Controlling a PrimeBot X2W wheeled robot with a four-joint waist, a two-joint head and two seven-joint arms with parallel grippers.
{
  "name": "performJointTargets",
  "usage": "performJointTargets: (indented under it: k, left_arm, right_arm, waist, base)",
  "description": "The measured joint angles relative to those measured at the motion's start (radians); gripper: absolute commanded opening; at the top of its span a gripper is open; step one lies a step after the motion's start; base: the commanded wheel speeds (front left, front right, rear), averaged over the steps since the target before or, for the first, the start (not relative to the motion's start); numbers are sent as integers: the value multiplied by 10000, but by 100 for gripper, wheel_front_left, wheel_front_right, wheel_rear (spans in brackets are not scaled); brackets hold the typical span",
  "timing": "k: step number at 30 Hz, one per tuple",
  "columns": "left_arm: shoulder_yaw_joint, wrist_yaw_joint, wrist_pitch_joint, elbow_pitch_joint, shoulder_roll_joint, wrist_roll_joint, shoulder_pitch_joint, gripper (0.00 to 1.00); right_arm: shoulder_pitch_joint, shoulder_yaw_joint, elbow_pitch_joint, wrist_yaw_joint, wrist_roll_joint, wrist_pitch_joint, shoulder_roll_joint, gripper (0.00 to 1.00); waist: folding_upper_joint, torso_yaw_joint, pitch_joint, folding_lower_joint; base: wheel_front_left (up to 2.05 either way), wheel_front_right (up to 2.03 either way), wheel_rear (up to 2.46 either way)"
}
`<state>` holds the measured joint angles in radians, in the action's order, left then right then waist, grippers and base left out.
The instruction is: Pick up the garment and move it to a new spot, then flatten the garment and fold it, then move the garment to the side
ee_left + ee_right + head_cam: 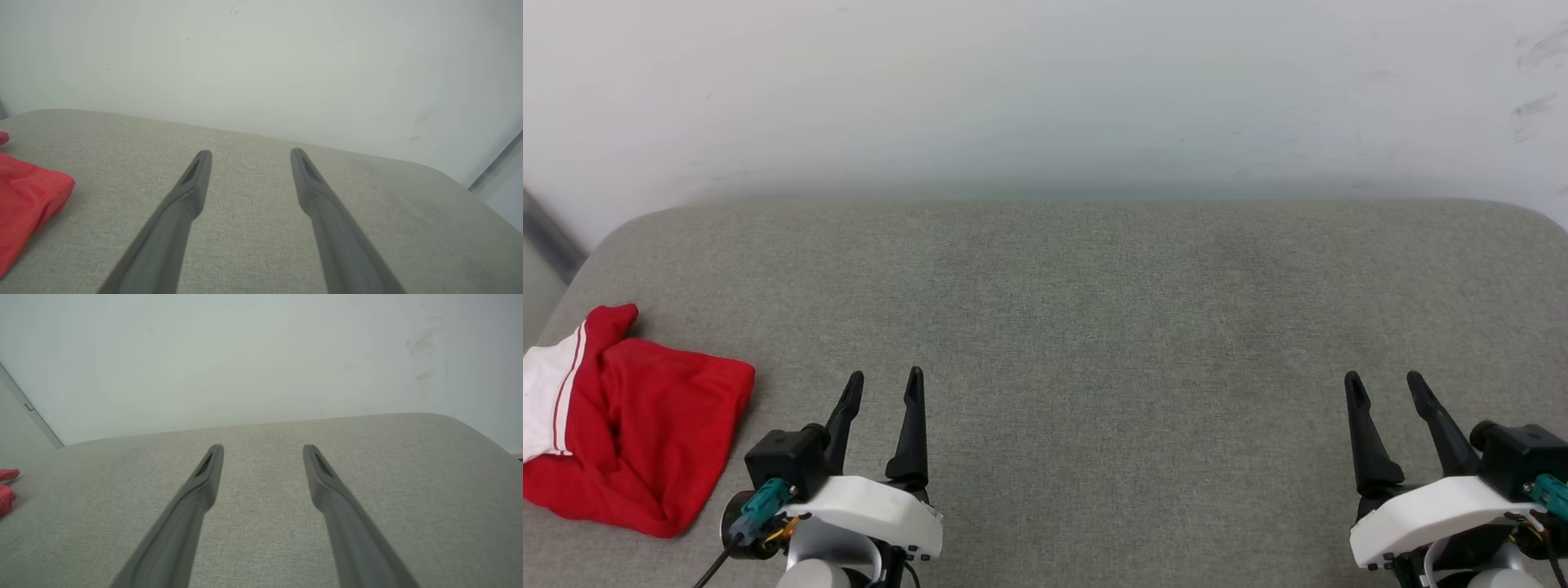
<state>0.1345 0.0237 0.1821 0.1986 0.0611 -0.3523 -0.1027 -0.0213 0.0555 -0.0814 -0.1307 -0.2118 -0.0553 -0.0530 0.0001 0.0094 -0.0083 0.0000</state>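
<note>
While I look down from my head camera, the biggest thing before me is the grey cloth-covered pad with rounded far corners, on which the garment lies. Next comes the pale wall, rising behind the garment and across the whole far side.

The garment [645,433] sits at the pad's left end, close to its left edge. It is a bright red, rumpled bundle folded over on itself. A white sleeve [546,392] with thin red stripes shows on the side of the garment farthest from my arms. In my left wrist view the garment [24,200] shows at the left border, and in my right wrist view a small red bit of it [6,498] peeps in at the far left.

My left gripper [885,374] hovers just to the right of the garment, near it but not touching, its two dark fingers spread apart with nothing between them [251,152]. My right gripper [1383,376] is well apart from the garment, at the opposite end of the pad, its fingers likewise spread and holding nothing [263,447].
</note>
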Motion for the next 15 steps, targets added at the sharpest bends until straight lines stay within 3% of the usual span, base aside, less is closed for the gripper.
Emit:
performJointTargets:
  k: [15]
  left_arm:
    - [176, -184, 334, 299, 4, 1175, -51, 100]
  right_arm:
    - [95, 10, 188, 0, 953, -75, 4, 100]
  waist:
    - [0, -14, -36, 0]
  base:
    - [0, 0, 0]
